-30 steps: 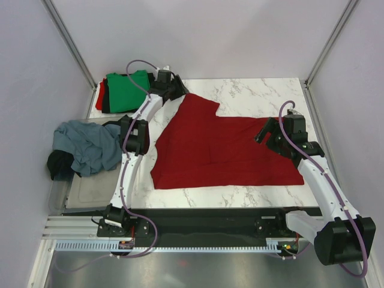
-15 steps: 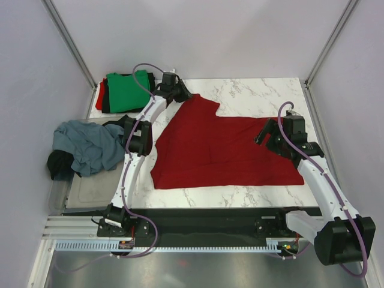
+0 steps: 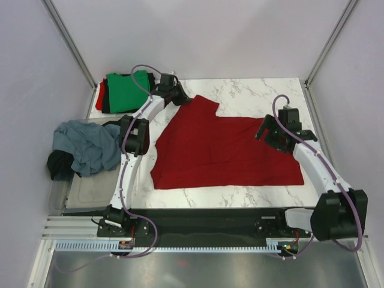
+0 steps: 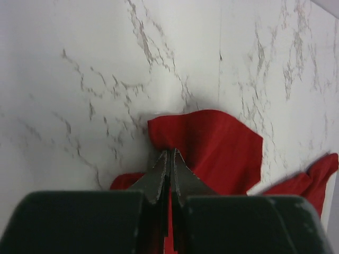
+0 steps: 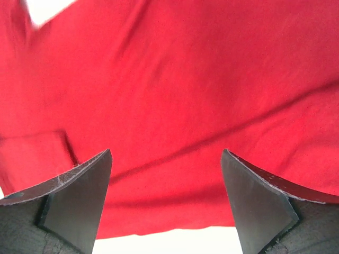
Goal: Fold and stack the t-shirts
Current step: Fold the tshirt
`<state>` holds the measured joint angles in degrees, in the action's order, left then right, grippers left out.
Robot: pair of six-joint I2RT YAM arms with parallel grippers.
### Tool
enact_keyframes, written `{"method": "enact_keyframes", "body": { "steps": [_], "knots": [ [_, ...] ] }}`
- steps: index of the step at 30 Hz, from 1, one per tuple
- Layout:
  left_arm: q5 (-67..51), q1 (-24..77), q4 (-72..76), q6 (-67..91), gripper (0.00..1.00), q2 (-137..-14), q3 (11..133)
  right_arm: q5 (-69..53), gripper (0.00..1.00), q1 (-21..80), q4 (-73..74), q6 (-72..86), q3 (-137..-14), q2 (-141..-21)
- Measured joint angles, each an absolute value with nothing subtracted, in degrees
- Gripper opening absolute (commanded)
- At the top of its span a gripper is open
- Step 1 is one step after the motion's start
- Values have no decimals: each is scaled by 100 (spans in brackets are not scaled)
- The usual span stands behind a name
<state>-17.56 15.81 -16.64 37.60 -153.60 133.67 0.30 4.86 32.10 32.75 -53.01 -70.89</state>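
While your left gripper pinches the dark red shirt, the right gripper gapes open over it; mid-left, clear tub holds grey-blue shirt and black shirt.

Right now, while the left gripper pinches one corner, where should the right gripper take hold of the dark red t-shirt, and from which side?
Probably the far right corner of the dark red t-shirt, coming down from above at its right edge. The cloth lies flat on the table, so only an edge can be pinched, and the open right gripper hangs over the cloth, inward of that hem.
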Motion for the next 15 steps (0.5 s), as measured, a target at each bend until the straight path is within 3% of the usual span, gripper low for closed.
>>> {"method": "enact_keyframes", "body": {
  "steps": [8, 15],
  "knots": [
    [-1837, 1577, -1785, 3562, 2, -13852, 12361, 119, 88, -1096, 3004, 3505, -7067, -9273],
    [-1959, 1577, -1743, 3424, 2, -13303, 12307, 613, 83, -1356, 2941, 3411, -8663, -11194]
  ]
}}
